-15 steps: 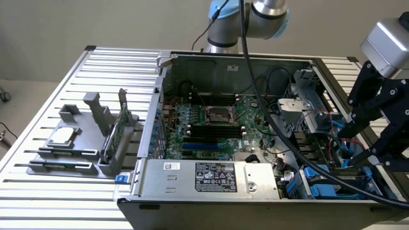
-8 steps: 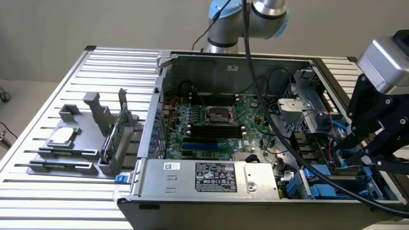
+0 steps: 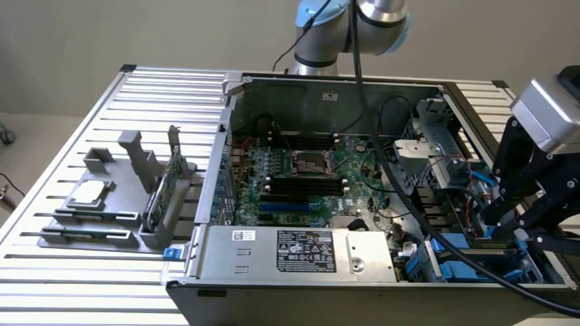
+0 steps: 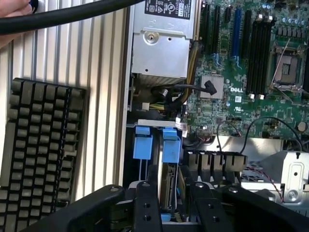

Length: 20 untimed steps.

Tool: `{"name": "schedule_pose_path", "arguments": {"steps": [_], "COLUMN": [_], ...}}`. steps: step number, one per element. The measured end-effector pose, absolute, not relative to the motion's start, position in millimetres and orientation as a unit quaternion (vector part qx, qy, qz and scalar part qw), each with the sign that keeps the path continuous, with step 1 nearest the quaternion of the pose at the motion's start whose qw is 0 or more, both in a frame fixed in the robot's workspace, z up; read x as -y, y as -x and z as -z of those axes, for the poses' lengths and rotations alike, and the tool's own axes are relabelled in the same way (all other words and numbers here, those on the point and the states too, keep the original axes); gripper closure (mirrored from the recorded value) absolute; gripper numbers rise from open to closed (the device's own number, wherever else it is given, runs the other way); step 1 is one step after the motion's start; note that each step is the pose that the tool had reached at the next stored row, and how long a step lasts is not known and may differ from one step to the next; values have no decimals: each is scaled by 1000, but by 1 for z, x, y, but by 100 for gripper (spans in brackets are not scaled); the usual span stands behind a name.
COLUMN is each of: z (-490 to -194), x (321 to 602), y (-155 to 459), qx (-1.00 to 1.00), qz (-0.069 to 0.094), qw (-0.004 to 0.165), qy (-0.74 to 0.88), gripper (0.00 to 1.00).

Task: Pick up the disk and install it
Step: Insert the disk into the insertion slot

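Disk stands on edge in the drive bay at a corner of the computer case, near its power supply. End effector straddles it; clamped or loose, cannot tell.

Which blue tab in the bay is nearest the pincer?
The disk's tab, motherboard side, in line with the pincer; the other sits toward the keyboard.

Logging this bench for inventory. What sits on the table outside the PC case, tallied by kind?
Keyboard: 1
Grey holder: 1
Silver chip, in the holder: 1
Green circuit card, upright in the holder: 1
Memory sticks, lying in the holder: 2
Total: 6
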<state>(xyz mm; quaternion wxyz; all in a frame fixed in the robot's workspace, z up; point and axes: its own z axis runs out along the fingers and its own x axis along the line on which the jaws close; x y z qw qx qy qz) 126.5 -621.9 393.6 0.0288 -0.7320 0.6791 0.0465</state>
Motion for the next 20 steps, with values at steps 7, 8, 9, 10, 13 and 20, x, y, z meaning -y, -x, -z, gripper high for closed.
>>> {"name": "schedule_pose_path", "arguments": {"steps": [7,8,9,10,13,20], "z": [-382,-380,-379,-377,-371,-359], "x": [622,622,621,621,620,616], "y": [-135,-136,-137,-138,-140,-144], "qx": [-669,-668,-667,-665,-662,-654], "qz": [-46,-46,-46,-46,-46,-45], "qw": [27,27,27,27,27,28], "qy": [741,742,743,745,748,754], "gripper": [69,69,69,69,69,69]}}
